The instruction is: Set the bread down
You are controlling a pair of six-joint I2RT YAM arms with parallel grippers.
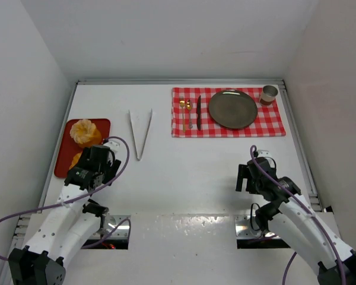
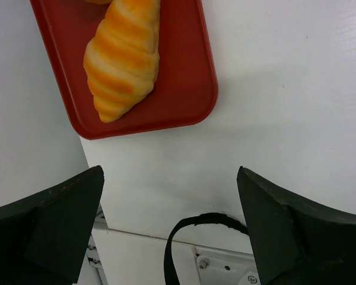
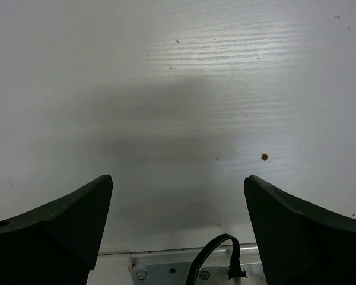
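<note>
Top external view: at the far left, a red tray point(image 1: 102, 124) lies on the white table point(image 1: 184, 172). The round bun point(image 1: 84, 132) sits at the tray's far end. The croissant point(image 2: 123, 56) lies at its near end. The left gripper point(image 2: 169, 178) hangs by the tray's near corner, close to the croissant. Its fingers are wide apart and hold nothing.

Next come white tongs point(image 1: 140, 132). Then there is a red checked cloth point(image 1: 274, 123) with a fork point(image 1: 186, 113), a knife point(image 1: 198, 111), a dark plate point(image 1: 232, 108) and a cup point(image 1: 269, 94). The right gripper point(image 3: 178, 181) hangs over the table, nearer than the cloth, with its fingers wide apart and holding nothing.
</note>
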